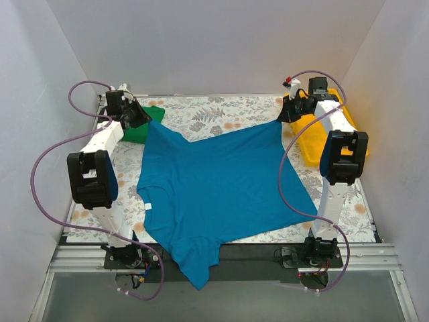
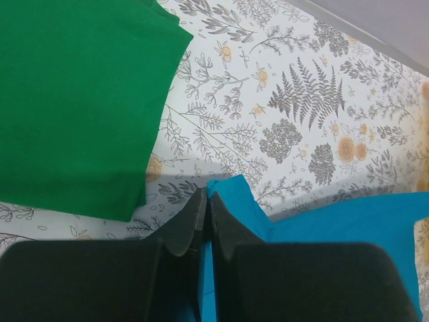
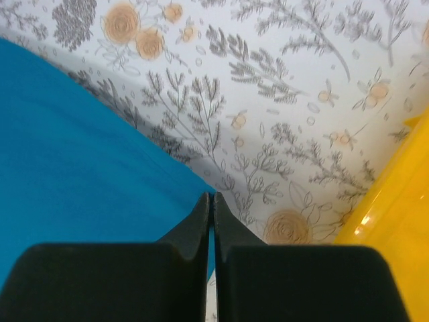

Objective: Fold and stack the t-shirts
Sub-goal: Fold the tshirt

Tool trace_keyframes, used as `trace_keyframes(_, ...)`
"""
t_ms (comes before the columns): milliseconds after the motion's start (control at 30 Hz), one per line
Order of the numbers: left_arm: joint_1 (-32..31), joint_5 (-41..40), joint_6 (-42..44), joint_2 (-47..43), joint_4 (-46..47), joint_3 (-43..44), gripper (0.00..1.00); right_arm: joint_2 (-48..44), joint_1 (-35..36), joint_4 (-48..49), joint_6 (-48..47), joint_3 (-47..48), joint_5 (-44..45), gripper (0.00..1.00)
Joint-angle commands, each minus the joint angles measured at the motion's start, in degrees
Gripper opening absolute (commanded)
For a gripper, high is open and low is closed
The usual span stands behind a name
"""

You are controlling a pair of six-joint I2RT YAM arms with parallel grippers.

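My left tool point(image 2: 204, 198) and right tool point(image 3: 210, 199) are clamped shut on far corners of teal t-shirt point(image 1: 221, 181), right one probably. Spreading step; next: stretch flat.

The teal-blue shirt point(image 1: 214, 191) lies spread open across the worktop point(image 1: 221, 111), collar to the left, one sleeve hanging over the near edge. My left gripper point(image 2: 204, 196) and right gripper point(image 3: 210, 196) pinch its far corners. The green shirt point(image 2: 74, 100) sits folded at the far left, just beside it.

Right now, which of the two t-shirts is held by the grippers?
The teal-blue t-shirt, spread wide: the left gripper and the right gripper each pinch a far corner. The green t-shirt lies folded, ungripped.
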Motion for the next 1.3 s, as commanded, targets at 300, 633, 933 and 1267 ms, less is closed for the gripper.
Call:
trace_keyframes(300,0.0,5.3,-1.4,-16.0,0.6,-9.2,0.0,-8.0,-1.6,0.7,-4.2,-9.1,-3.6,0.01)
trace_keyframes(633,0.0,9.5,-3.6,-25.7,0.7,-19.3,0.0,-12.4,-2.2,0.7,-6.3,-14.2,-3.5,0.01)
trace_keyframes(933,0.0,11.0,-4.7,-32.7,-0.4,-24.5,0.0,-14.7,-3.5,0.8,-8.1,-17.6,-1.1,0.01)
trace_keyframes(1267,-0.1,13.2,-7.5,-40.0,-2.1,-32.2,0.0,-14.6,-3.9,0.7,-8.4,-19.5,-0.1,0.01)
